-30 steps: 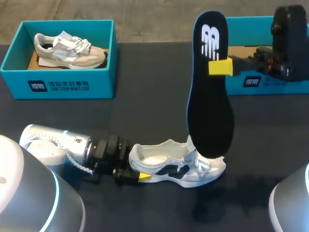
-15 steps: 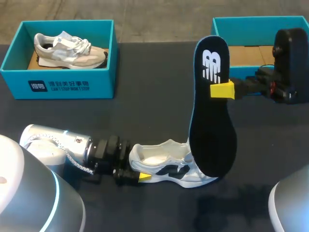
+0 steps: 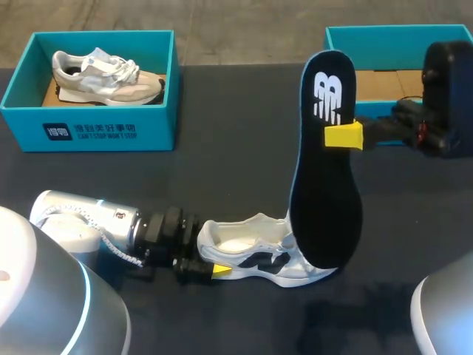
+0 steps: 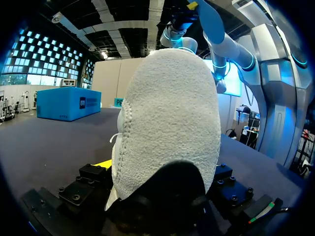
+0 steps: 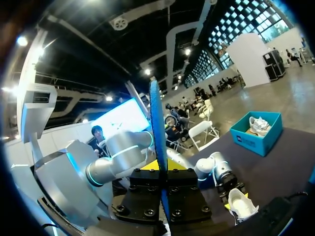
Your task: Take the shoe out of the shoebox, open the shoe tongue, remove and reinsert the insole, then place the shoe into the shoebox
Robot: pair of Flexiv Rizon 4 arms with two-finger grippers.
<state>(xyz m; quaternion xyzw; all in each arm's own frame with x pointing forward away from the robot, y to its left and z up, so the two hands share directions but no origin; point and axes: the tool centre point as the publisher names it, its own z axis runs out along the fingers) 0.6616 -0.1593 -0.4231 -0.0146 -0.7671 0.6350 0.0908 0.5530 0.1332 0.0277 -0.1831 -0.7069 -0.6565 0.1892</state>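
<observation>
1. Navy foam up in the air! The insole [image 3: 325, 170] stands nearly upright over the tabletop [image 3: 222, 163], logo end high, toe end down but well above the white sneaker [image 3: 266, 255]. That lower end is not touching the sneaker.
2. The right claw [image 3: 344, 135] comes in from the side and pinches the insole near its heel end. In the right wrist view the insole [image 5: 157, 147] shows edge-on, squeezed between both fingers of the right claw [image 5: 161, 169]. That's a firm grip.
3. Down low, the left claw [image 3: 211, 259] lies along the tabletop, closed on the sneaker's heel. The left wrist view confirms it: the padded heel [image 4: 170, 132] fills the space between the fingers, one yellow fingertip [image 4: 103, 163] tight against its side.
4. Scorecard: the sneaker is out of its box and sits sole-down on the tabletop, so step one looks done. The insole is fully out, so the removal looks done too. The tongue is hidden behind the insole, so no call there.
5. What's left, as I judge it: feed the insole toe-first back into the sneaker's opening, seat it flat, then carry the sneaker to the empty shoebox [image 3: 384, 37] behind the right arm.
6. Off to the far left, a second shoebox [image 3: 89, 129] holds a beige sneaker [image 3: 107, 74], well apart from the action.
</observation>
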